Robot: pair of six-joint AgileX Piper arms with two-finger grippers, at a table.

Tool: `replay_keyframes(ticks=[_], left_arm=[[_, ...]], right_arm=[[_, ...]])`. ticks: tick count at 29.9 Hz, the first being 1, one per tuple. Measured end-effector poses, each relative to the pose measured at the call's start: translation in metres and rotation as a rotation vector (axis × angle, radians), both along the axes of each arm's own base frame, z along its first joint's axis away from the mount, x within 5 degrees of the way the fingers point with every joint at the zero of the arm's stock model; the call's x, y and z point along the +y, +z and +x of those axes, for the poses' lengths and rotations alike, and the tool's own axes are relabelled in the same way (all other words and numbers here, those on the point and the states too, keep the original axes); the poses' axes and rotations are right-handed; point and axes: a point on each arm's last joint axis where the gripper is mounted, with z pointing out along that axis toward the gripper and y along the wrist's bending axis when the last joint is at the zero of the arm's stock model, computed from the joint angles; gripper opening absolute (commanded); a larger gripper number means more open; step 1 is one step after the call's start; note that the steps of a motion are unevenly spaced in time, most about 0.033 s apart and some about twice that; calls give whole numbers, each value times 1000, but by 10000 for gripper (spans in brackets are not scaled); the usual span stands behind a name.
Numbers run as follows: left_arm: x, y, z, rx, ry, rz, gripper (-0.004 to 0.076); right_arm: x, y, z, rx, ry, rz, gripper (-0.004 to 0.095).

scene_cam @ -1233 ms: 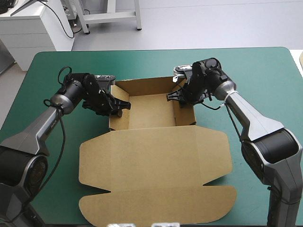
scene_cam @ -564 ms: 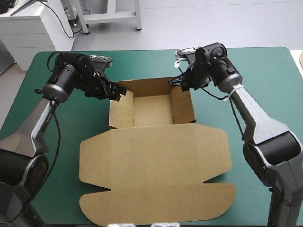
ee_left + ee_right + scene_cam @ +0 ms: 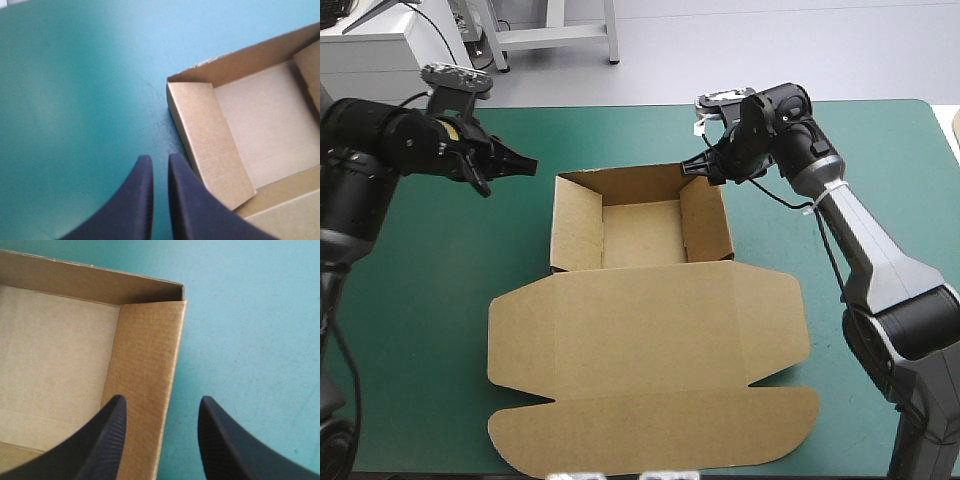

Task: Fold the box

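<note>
Withdrawn from the box, left pincer hangs all but closed, empty, over teal-green cover; right pincer is part open, astride the right wall.

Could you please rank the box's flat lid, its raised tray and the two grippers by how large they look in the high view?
1. flat lid, clearly the largest.
2. raised tray.
3. left gripper and right gripper: both small and look much alike, so I would not rank them.
</note>
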Motion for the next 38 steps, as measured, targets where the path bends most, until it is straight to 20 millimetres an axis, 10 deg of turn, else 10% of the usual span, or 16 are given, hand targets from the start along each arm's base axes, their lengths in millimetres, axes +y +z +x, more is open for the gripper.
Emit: replay_keyframes(ticks=[10, 22, 38], left_arm=[[30, 19, -104, -121, -45, -4, -8], [58, -81, -205, -74, -69, -7, -8], [74, -202, -258, -56, -74, 3, -8]], right_arm=[[-1, -6, 4, 2, -6, -35, 425], [10, -54, 26, 105, -2, -59, 425], [21, -88, 36, 201, 6, -20, 272]])
